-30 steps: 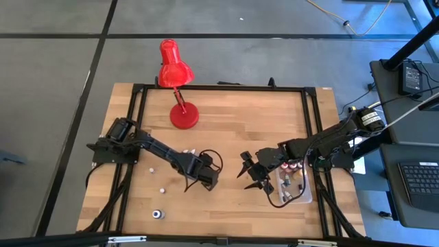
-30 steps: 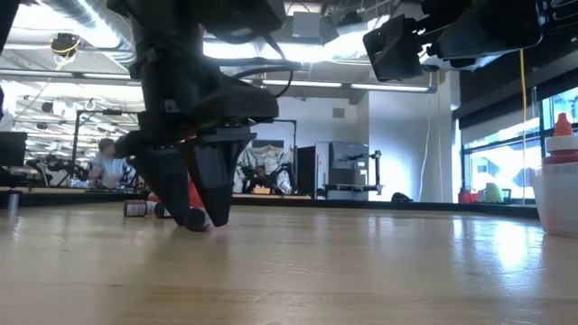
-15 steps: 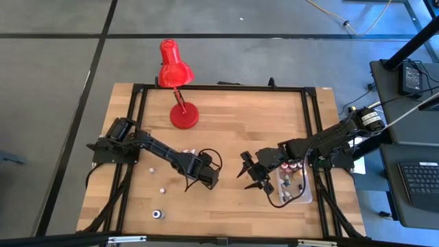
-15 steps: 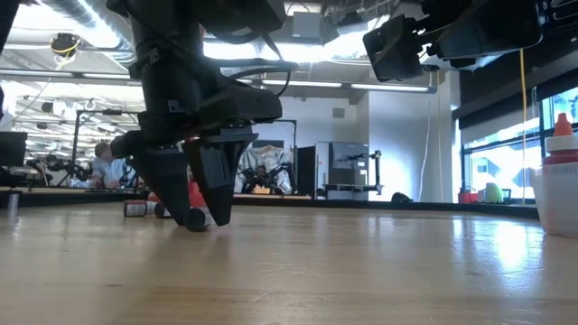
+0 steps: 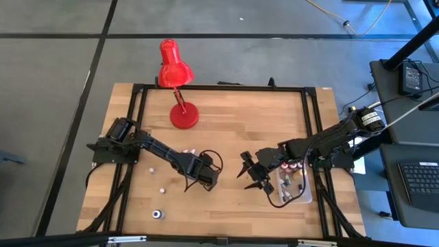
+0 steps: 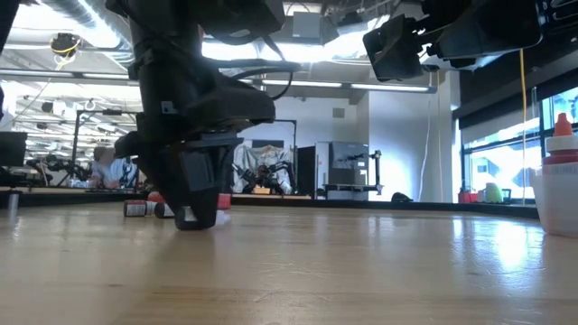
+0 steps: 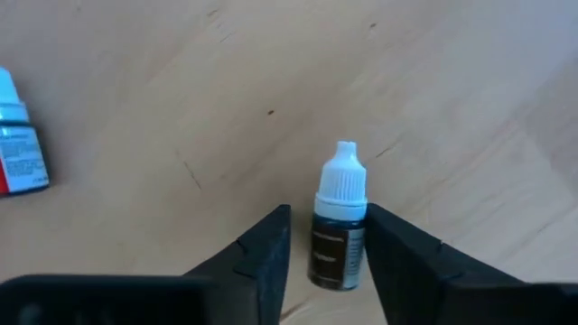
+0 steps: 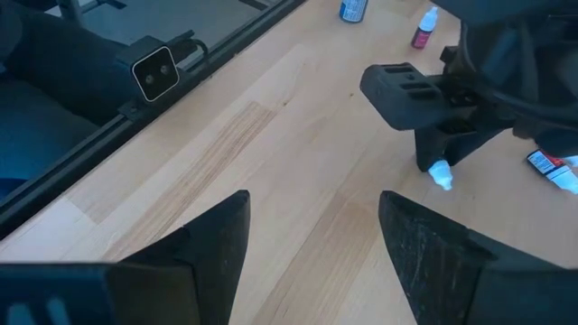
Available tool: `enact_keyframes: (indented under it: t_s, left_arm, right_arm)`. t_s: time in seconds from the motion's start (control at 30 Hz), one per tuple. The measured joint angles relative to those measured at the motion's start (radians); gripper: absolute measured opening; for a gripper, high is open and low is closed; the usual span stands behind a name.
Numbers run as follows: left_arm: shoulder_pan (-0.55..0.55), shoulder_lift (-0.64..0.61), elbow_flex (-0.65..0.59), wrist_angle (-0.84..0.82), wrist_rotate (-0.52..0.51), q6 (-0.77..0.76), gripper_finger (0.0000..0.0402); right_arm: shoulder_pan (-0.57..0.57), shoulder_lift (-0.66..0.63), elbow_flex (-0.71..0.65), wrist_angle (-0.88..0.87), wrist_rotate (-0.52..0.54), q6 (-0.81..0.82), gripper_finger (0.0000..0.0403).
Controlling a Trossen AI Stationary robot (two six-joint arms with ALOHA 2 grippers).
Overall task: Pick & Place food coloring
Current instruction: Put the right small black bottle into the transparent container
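Much of the left gripper is hard to read from above: it shows only as a dark block at about 7 o'clock from the table's middle, and the bottle it works on is hidden beneath it. The low view is no better, since the dark fingers stand down on the wood and cover what lies between them. The left wrist view settles it. There a small bottle lies on its side between the two fingers, with a white dropper cap, a dark body and a brownish label whose print is too small to read. The fingers sit close on either side of the body; whether they press it or leave a sliver of space cannot be told.

Another bottle, with a white cap and a red and teal label, lies cut off at that picture's edge. From above, three loose bottles show at about 8 o'clock: two pale specks and, near the front edge, a larger one.

The red lamp stands at 11 o'clock.

The right gripper hovers at 5 o'clock, fingers spread wide with nothing between them. Just beside it, the clear tub at 4 o'clock holds more bottles, partly hidden by the arm.
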Motion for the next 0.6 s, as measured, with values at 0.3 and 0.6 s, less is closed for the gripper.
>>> enact_keyframes:
  t_s: [0.3,0.6]
  left_arm:
    - [-0.001,0.0,0.0,0.005,0.006,0.209,0.009]
    - [-0.024,-0.042,0.0,0.088,-0.001,0.396,0.0078]
  right_arm:
    - [0.0,0.0,0.0,-0.001,0.0,0.0,0.0248]
    - [0.0,0.0,0.0,-0.001,0.0,0.0,0.0248]
